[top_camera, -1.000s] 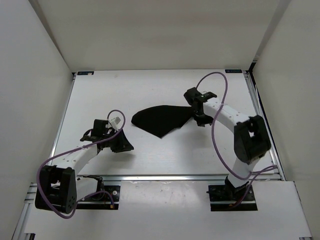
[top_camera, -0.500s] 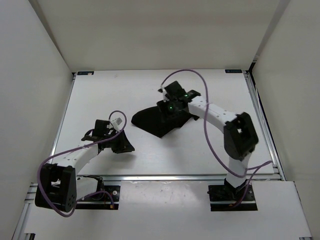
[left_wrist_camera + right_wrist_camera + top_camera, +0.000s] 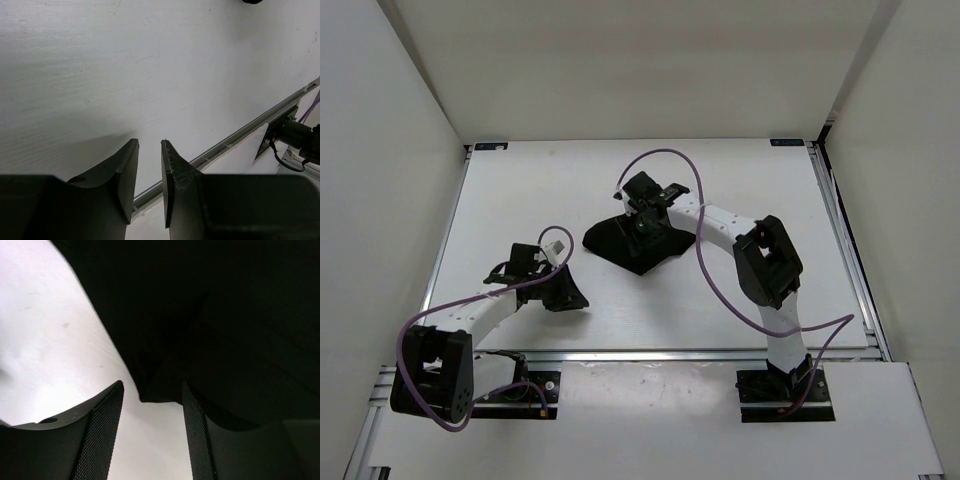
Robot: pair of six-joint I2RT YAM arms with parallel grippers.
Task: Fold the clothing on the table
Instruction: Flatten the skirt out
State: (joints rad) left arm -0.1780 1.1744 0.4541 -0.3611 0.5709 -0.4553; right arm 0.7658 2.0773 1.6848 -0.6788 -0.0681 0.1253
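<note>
legible text: none | brands, numbers: none | black plates [image 3: 490,146] at far table [image 3: 520,180] corners: too small to read

The white table [image 3: 520,190], edged with metal rails, bears the black clothing [image 3: 615,243], which lies in a low, rumpled, roughly triangular heap well beyond the near rail [image 3: 670,352], about midway along that rail's length, with white tabletop showing between the fabric and the rail.

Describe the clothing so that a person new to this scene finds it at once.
Look at the white table, near its middle. The clothing lies there below the right gripper: it is the only soft, matte black thing.
</note>
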